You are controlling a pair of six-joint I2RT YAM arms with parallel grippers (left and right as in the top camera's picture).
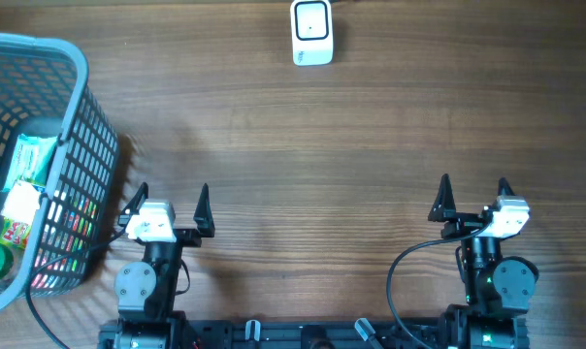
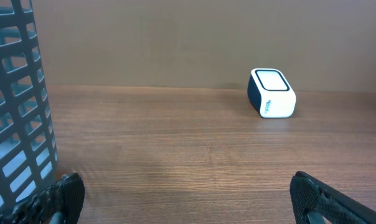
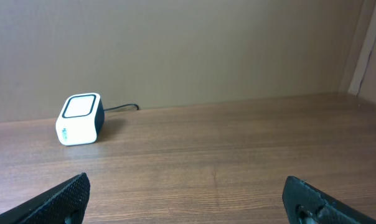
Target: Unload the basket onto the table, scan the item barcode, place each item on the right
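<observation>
The small white box scanner (image 1: pixel 311 32) sits at the far edge of the brown wooden table (image 1: pixel 322 136), in the middle. The grey-blue plastic basket with holes (image 1: pixel 80 136) stands at the left. Inside it lie a green and white packet (image 1: pixel 31 160), a white packet (image 1: pixel 19 206) and more things. The left claw (image 1: pixel 174 194) is at the near side, just beside the basket, spread wide and holding nothing. The right claw (image 1: pixel 473 189) is at the near right, spread wide too.
</observation>
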